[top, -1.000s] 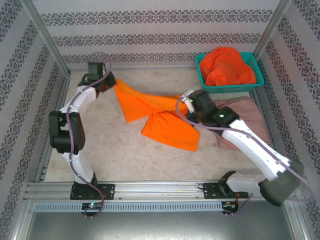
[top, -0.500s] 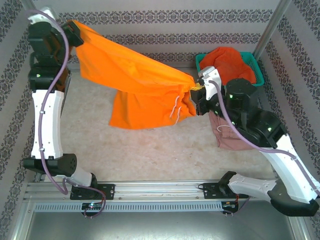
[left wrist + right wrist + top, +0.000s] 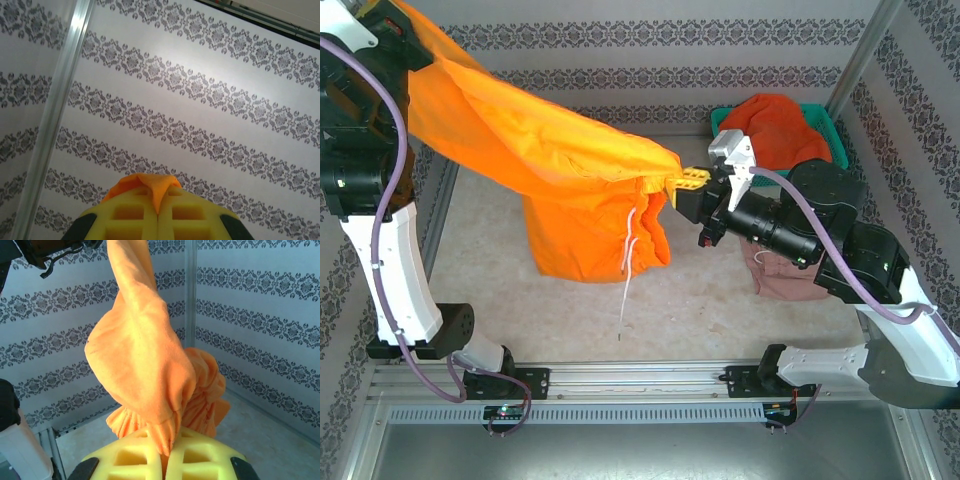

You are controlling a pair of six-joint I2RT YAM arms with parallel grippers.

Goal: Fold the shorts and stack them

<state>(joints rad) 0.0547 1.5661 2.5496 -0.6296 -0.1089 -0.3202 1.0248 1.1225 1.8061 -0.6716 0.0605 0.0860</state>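
1. Rail (image 3: 640, 378), near edge. Both my arm bases are bolted on it, where they were before.
2. Table (image 3: 490, 270). A second ago the orange shorts lay on it in a loose heap; they now hang above it.
3. Pink shorts (image 3: 790, 282), right of centre. They lie on the table, partly hidden under my right arm, in the same place as before.
4. Drawstring (image 3: 628, 262), white. It dangles from the hanging cloth toward the table, in a longer fall than half a second ago.
5. Orange shorts (image 3: 570, 170). They are in the air, strung between my two grippers, sloping from high far left down to centre. The bulk sags below that line. The span sits higher than it did half a second ago.
6. Right gripper (image 3: 686, 181), centre right. Its jaws are clamped on the gathered waist, and my wrist view shows the cloth pinched between the yellow pads (image 3: 200, 460). It has moved a little left in the last half second.
7. Basket (image 3: 836, 140), teal, far right. The red-orange shorts (image 3: 775, 118) are heaped inside it, unchanged.
8. Left gripper (image 3: 392, 22), far left, high. Its jaws are closed on the other end of the orange shorts, and my wrist view shows an orange tip poking up between the pads, with the patterned wall (image 3: 200, 100) beyond. It has risen and moved further left since half a second ago.
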